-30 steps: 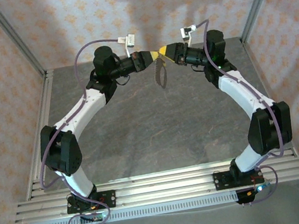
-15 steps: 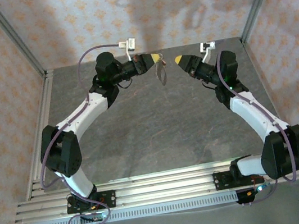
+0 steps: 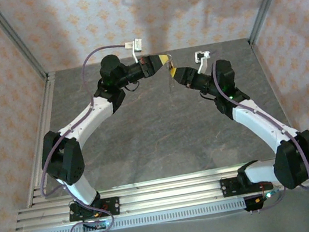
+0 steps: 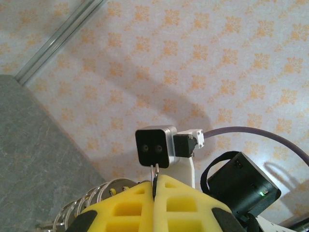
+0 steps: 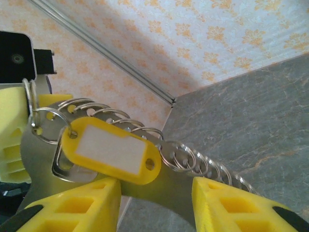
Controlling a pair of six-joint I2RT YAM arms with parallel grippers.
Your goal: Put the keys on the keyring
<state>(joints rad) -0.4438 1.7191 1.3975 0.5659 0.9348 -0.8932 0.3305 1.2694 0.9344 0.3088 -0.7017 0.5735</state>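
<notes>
Up over the middle of the far edge of the table (image 3: 146, 141), the left gripper (image 3: 161, 62) has its yellow fingers pressed together on a thin wire loop at the top of the keyring (image 4: 72, 216), a curved flat metal plate with wire rings along its edge hanging from that pinch. I'd reckon it light and stiff, free to swing and twist, with slick wire, so the top loop looks the right place to hold it. Hooked on a small ring beside that is the key tag (image 5: 110, 151), yellow plastic with a white label window, stiff and light. The dull metal behind it is the keyring's curved plate. In the right wrist view the tag's long axis slants from upper left, ringed end towards the left gripper, down to lower right, and the plate slants the same way. The right gripper (image 5: 155, 189) is just beside it, fingers apart, the tag lying across the gap; I'd take it by its flat faces
</notes>
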